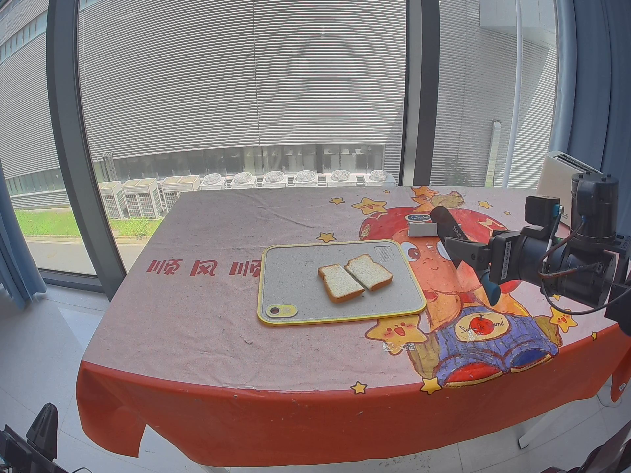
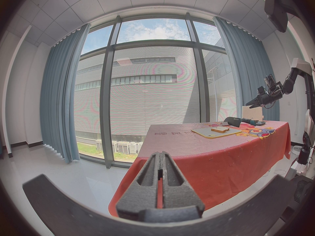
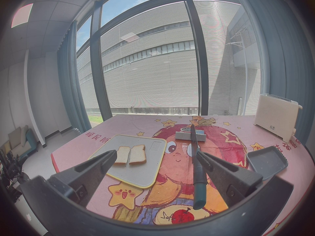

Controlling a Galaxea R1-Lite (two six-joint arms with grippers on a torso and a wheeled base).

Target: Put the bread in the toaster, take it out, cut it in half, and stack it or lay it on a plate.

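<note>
Left gripper (image 2: 159, 158), clenched on nothing, hangs off the table's (image 1: 197, 336) near left corner. Two bread halves (image 1: 355, 277) lie side by side on the board (image 1: 296, 284) mid-table. Right of the board lies the knife (image 3: 197, 167); the right gripper (image 3: 156, 154) hovers above it, released. Plate (image 3: 267, 161) and toaster (image 3: 277, 115) sit by the right edge.

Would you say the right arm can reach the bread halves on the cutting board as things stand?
Probably yes: the right gripper hangs open and empty above the table, nothing stands between it and the bread halves, and the knife lies beside the cutting board.
</note>
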